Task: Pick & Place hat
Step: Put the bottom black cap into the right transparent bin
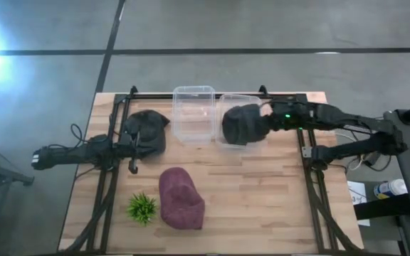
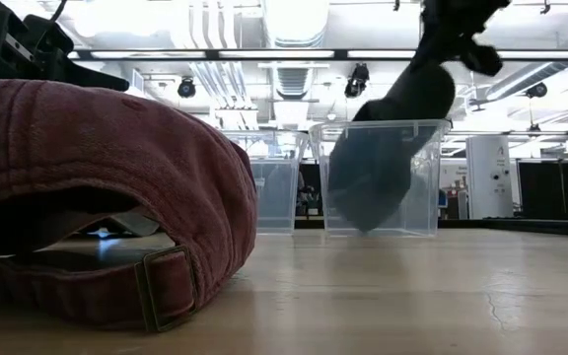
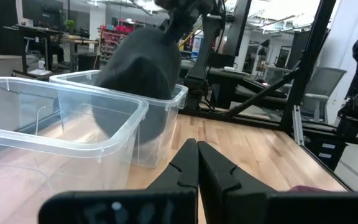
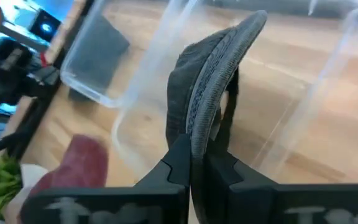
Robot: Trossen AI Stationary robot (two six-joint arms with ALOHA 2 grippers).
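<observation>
A dark grey hat hangs from my right gripper into the right clear bin. In the low view the hat shows through the bin's wall, its lower end close to the floor of the bin. My right gripper is shut on it. A second dark hat lies on the table's left part, beside my left gripper. My left gripper is shut with nothing between its fingers. A maroon cap rests on the near middle of the table. My right gripper pinches the dark grey hat by its stitched brim edge between the two fingers. It comes slanting down from the table's right side. The hat hangs below the fingers inside the right clear bin; whether its lower end touches the bin's floor, I cannot tell.
A second clear bin stands left of the right one, touching it, at the table's far middle. A small green plant sits near the maroon cap. Bare wood lies on the near right of the table.
</observation>
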